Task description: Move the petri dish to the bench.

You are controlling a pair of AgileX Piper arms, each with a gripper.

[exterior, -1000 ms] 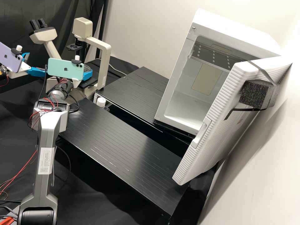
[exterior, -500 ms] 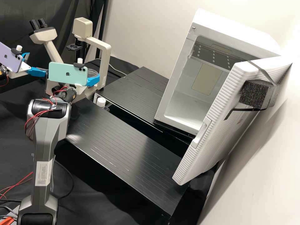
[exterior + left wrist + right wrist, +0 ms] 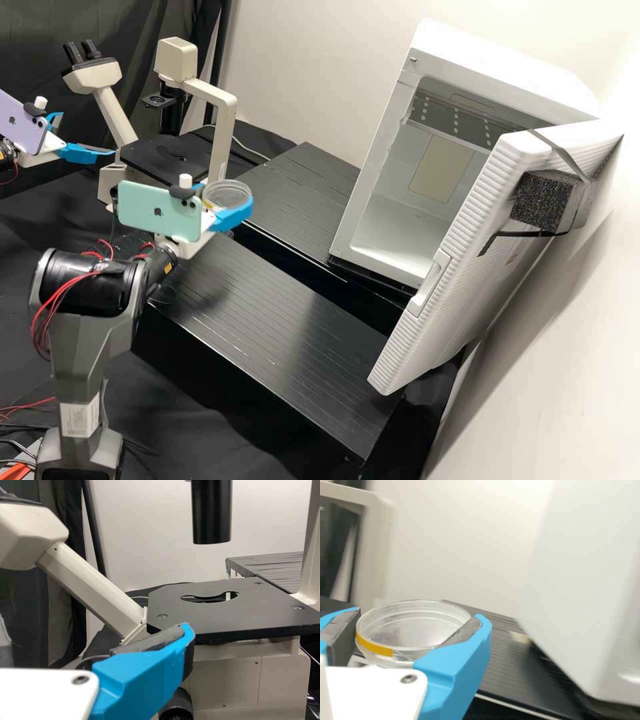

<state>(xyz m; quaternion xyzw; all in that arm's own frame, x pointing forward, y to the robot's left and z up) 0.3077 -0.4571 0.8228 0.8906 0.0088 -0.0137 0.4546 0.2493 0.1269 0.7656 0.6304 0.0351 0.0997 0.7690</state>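
Observation:
My right gripper (image 3: 225, 201) is shut on the clear petri dish (image 3: 228, 191), above the upper left end of the near black bench platform (image 3: 267, 313). In the right wrist view, the right gripper (image 3: 419, 622) has its grey pads against both sides of the dish (image 3: 415, 630), which sits level and bears a yellow strip. At the far left, beside the microscope, my left gripper (image 3: 85, 135) is open with nothing between its fingers. One blue finger of the left gripper (image 3: 142, 680) shows near the microscope stage (image 3: 215, 615).
The microscope's pale upright (image 3: 223, 140) rises behind the right gripper. A second black platform (image 3: 300, 200) lies beyond a dark gap. On the right stands a white incubator (image 3: 380, 193) with its door (image 3: 460, 247) swung out over the near platform's far end.
The right gripper has carried the petri dish away from the microscope stage, rightward and lower in the high view. Its arm has bent further. The left arm has kept still.

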